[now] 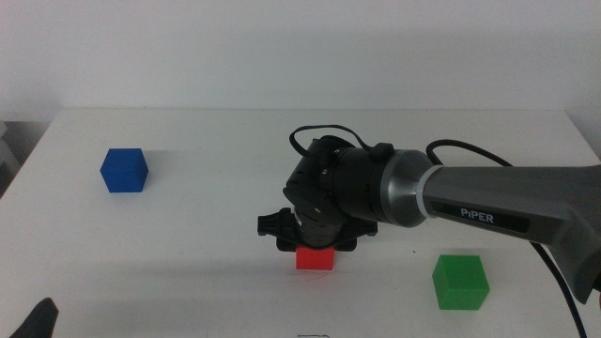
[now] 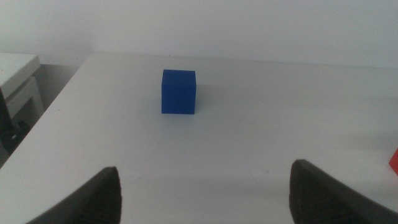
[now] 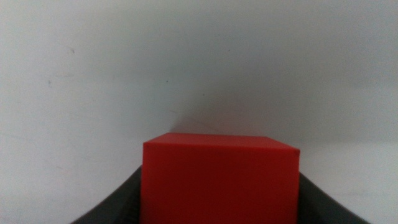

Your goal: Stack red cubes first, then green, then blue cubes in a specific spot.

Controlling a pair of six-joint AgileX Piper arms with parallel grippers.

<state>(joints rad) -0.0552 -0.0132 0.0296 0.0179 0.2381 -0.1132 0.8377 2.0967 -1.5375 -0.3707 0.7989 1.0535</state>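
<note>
The right gripper sits down at table centre, and its jaws are closed on the red cube, one dark jaw hugging each side in the right wrist view. The cube fills that picture's lower half, so the grip looks square and firm. Whether the cube is resting on the white table or just clear of it cannot be told, though its lower edge shows below the jaws in the middle view.

Outward from there: the green cube stands alone at about four o'clock from the red, near but apart. The blue cube is well off at ten o'clock, toward the far left. The left gripper waits at the table's near left corner, jaws spread wide and empty, looking straight at the blue cube.

Progress, by the look of it: early. Nothing is stacked; red is only in hand, green and blue untouched. The stacking spot carries no mark, so where it lies is anyone's guess. The jaw tips show below the wrist in the middle view.
</note>
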